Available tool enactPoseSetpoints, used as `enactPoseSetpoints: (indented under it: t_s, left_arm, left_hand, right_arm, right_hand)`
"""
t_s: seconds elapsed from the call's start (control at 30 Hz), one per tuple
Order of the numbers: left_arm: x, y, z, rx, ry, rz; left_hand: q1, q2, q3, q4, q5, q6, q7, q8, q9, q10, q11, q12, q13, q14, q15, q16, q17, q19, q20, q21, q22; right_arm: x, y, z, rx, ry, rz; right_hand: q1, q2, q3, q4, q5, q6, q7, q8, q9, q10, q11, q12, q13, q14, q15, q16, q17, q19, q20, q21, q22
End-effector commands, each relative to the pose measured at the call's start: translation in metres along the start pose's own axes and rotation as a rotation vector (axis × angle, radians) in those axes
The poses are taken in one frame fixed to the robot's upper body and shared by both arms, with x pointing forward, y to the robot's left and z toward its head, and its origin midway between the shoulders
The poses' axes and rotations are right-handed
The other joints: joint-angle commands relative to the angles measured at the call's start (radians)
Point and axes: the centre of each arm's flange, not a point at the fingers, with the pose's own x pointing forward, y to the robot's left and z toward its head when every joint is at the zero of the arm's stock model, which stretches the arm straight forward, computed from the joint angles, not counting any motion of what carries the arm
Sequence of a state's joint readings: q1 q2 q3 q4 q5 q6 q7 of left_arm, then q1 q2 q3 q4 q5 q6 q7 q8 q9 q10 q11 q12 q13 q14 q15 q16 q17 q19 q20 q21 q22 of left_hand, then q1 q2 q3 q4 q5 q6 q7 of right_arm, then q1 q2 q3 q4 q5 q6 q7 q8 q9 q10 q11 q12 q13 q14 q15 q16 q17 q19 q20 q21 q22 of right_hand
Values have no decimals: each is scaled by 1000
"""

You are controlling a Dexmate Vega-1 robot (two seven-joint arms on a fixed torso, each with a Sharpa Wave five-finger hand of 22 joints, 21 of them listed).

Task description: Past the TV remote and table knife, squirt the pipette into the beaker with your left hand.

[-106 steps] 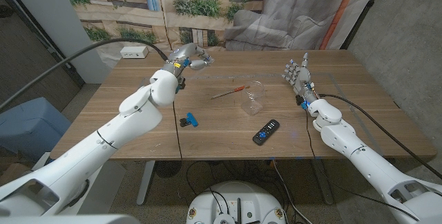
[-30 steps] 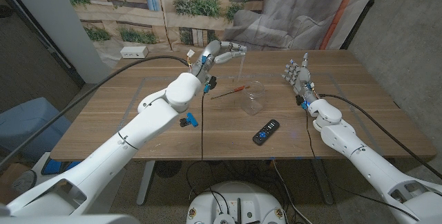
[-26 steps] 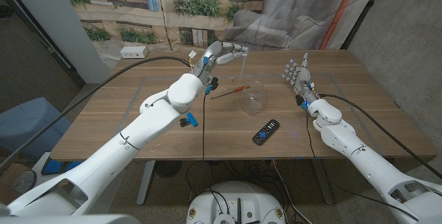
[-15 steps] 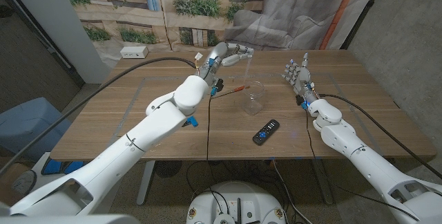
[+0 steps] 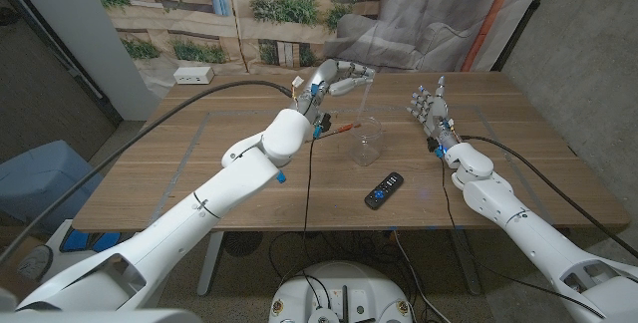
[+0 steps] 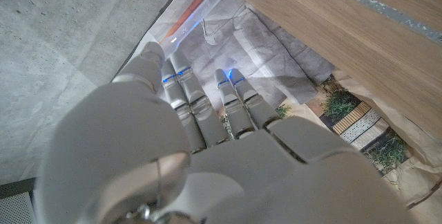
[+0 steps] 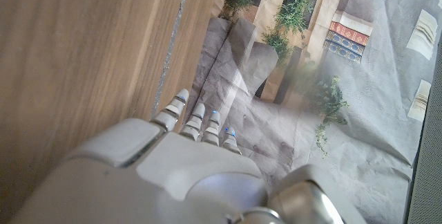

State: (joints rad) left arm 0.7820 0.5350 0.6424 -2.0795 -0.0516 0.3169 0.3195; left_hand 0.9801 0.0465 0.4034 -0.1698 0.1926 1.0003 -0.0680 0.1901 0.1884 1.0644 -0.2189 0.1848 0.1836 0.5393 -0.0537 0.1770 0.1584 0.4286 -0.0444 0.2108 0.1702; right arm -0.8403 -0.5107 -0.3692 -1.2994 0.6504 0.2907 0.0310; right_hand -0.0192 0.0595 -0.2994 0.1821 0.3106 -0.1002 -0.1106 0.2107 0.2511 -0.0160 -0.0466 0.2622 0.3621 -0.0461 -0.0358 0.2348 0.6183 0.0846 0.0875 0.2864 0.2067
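My left hand (image 5: 342, 76) is raised over the back middle of the table, its fingers pinched together around a thin clear pipette (image 5: 365, 84) that shows only faintly. The hand hangs just behind and above the clear beaker (image 5: 368, 141), which stands upright at the table's middle. A black TV remote (image 5: 384, 189) lies in front of the beaker. The red-handled table knife (image 5: 342, 125) lies left of the beaker, partly behind my left forearm. My right hand (image 5: 431, 108) stands to the right with its fingers up and spread, holding nothing. In the left wrist view the left hand (image 6: 207, 141) is seen from behind.
A small blue and black clip (image 5: 280, 175) peeks out from under my left forearm. A white box (image 5: 194, 76) sits at the table's far left corner. The bare wooden table (image 5: 518, 154) stretches out to the right.
My left arm has swung from the back left to the right with the pipette and now hangs close above the beaker. The right hand has not moved.
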Motion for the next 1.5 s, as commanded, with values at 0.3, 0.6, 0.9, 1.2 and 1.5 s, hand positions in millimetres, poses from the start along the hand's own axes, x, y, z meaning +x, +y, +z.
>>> enactPoseSetpoints:
  t_s: [0.3, 0.6, 0.9, 1.2, 1.5]
  left_arm:
    - [15, -28, -8, 18, 0, -39]
    - [17, -42, -16, 9, 2, -62]
    - [19, -53, -24, 13, 6, -86]
    - [22, -59, -29, 33, 3, -91]
    - [22, -58, -39, 46, 15, -94]
  left_hand:
    - [2, -2, -7, -1, -3, 5, -4, 6, 4, 4, -1, 3, 2, -5, -87, -2, 3, 8, -30, -1, 4]
    - [0, -2, -9, 0, -3, 7, -6, 6, 4, 3, -1, 3, 2, -4, -84, -2, 3, 9, -30, -2, 4]
    - [-3, -2, -12, 2, -3, 3, -9, 5, 4, 2, -1, 3, 2, -4, -81, -2, 3, 8, -31, -4, 4]
    - [-5, -1, -14, 2, -3, 5, -10, 6, 4, 1, -1, 3, 2, -5, -80, -2, 3, 8, -32, -5, 4]
    - [-5, -1, -15, 1, -3, 5, -10, 6, 4, 2, -1, 3, 2, -5, -81, -2, 3, 10, -34, -5, 5]
  right_arm:
    - [0, 0, 0, 0, 0, 0]
    - [0, 0, 0, 0, 0, 0]
    - [0, 0, 0, 0, 0, 0]
    - [0, 0, 0, 0, 0, 0]
    - [0, 0, 0, 0, 0, 0]
  right_hand:
    - [0, 58, -6, 1, 6, 3, -9, 7, 3, 0, -3, 5, 3, -10, -79, 3, 5, 3, 1, 4, 5]
    - [0, 58, -7, 0, 6, 3, -8, 7, 3, -5, 1, 3, 3, -10, -79, 3, 5, 3, 0, 4, 5]
    - [0, 58, -6, 1, 6, 3, -9, 7, 3, 1, -7, 6, 3, -10, -79, 3, 5, 3, 0, 4, 5]
    - [0, 58, -7, 0, 6, 3, -9, 6, 3, -2, -4, 5, 3, -10, -78, 2, 5, 3, 0, 4, 5]
    - [0, 58, -7, 1, 5, 3, -9, 7, 3, -7, -4, 3, 3, -10, -78, 3, 5, 3, 0, 4, 6]
